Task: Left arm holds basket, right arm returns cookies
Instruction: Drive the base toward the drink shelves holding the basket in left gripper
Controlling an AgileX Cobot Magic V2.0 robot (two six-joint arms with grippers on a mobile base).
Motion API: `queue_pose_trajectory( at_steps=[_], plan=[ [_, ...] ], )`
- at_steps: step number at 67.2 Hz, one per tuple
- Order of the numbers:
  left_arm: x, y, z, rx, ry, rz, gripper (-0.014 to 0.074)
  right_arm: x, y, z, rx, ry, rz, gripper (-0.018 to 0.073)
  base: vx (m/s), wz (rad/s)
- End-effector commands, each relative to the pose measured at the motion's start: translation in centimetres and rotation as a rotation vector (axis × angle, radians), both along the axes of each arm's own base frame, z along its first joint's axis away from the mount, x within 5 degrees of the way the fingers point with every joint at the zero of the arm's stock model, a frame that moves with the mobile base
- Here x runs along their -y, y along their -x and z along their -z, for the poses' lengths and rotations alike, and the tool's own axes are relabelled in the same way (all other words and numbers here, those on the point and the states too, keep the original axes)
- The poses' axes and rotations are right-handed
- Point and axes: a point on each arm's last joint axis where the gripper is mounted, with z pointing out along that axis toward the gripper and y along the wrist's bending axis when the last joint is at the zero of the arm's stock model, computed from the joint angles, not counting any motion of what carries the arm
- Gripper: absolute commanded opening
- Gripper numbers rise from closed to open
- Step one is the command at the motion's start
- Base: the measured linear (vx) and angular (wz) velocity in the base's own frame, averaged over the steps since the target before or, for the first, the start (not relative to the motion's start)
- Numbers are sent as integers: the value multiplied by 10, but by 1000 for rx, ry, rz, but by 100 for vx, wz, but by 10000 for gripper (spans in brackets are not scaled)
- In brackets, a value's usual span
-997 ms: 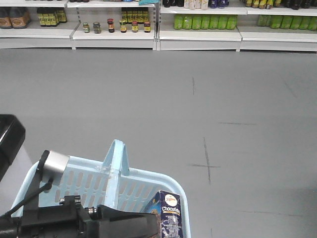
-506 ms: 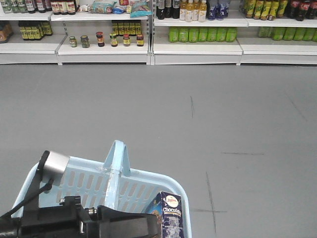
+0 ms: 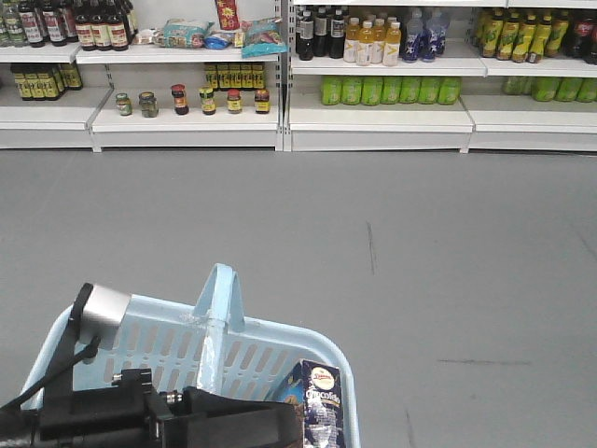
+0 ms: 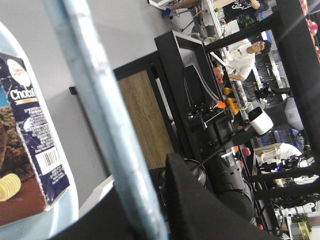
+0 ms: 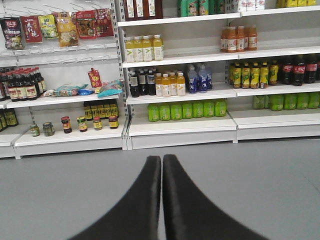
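Right gripper: the right gripper [image 5: 161,159] has its two black fingers pressed together with nothing between them. It points at the far shelves [image 5: 180,125], well apart from the box.
Left gripper: the left gripper [image 3: 210,415] sits at the foot of the upright handle [image 3: 219,299]. I judge it clamped on the basket [image 3: 280,329], though only one finger shows in the wrist view.
Cookies: the cookies [image 3: 322,406] stand upright in the basket's near right corner, against the wall and to the right of the handle.
Step in hand: probably facing the shelving before the right arm fetches the box, which has not yet been taken.
Doing it well: part the fingers first, then come down from the right so the handle is never crossed. Grip across the box's narrow faces and lift straight up until it clears the rim.
Left arm's part: keep the basket level, since a tilt would tip the box.
Risk: card is light and may crush or slip.
Destination: snack packets [image 3: 261,39] lie on the far left shelf. The exact slot cannot be told.
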Motion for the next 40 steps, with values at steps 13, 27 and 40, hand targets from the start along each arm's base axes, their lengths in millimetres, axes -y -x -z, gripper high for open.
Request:
queue_pose_trajectory(
  at_steps=[13, 27, 40],
  plan=[
    [1, 3, -17, -6, 88, 14, -6, 1, 0, -6, 72, 14, 12, -8, 56, -4],
    [1, 3, -17, -6, 88, 14, -6, 1, 0, -6, 72, 14, 12, -8, 56, -5],
    [1, 3, -17, -7, 88, 14, -6, 1, 0, -6, 72, 14, 12, -8, 55, -2]
  ],
)
